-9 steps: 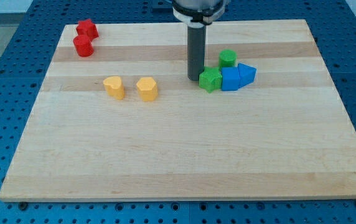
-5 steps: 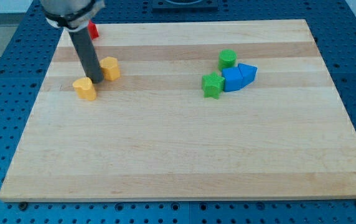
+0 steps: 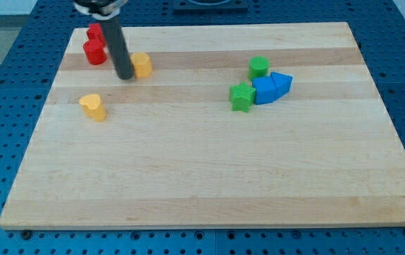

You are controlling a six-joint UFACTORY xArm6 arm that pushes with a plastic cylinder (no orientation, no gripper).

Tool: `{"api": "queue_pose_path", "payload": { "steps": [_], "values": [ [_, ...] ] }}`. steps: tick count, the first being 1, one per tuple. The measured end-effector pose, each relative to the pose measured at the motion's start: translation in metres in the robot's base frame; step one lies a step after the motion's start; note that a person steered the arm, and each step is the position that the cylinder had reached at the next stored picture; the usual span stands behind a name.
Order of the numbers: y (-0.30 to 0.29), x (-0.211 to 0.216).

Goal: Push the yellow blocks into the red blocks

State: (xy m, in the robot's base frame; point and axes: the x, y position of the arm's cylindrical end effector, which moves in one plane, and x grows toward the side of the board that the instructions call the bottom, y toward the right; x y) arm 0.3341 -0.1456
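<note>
My tip point(image 3: 125, 76) rests on the board at the upper left, touching the left side of a yellow block point(image 3: 141, 65). A second yellow block, heart-shaped point(image 3: 93, 107), lies below and to the left of the tip, apart from it. Two red blocks sit near the board's top left corner: a red cylinder point(image 3: 93, 52) just left of the rod and a red block point(image 3: 95, 32) above it, partly hidden by the rod. The rod stands between the red cylinder and the yellow block.
At the right of the middle sits a cluster: a green cylinder point(image 3: 259, 67), a green star point(image 3: 242, 96), a blue cube point(image 3: 264, 91) and a blue triangular block point(image 3: 282, 83). The wooden board point(image 3: 209, 177) lies on a blue perforated table.
My tip swept from the board's middle to the left, then up. One yellow block moved up and right beside the tip; the other slid left and stayed lower.
</note>
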Motion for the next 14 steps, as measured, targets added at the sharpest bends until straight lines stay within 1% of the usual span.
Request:
{"api": "queue_pose_path", "payload": {
  "steps": [1,2,3,4,5,6,7,8,9,10,11,12,13,14],
  "values": [
    [0.043,0.0],
    [0.045,-0.02],
    [0.021,-0.038],
    [0.074,-0.054],
    [0.071,-0.076],
    [-0.021,-0.081],
    [0.018,-0.05],
    [0.018,0.052],
    [-0.007,0.138],
    [-0.073,0.089],
    [-0.043,0.052],
    [-0.05,0.005],
    [-0.049,0.035],
    [-0.039,0.057]
  ]
}}
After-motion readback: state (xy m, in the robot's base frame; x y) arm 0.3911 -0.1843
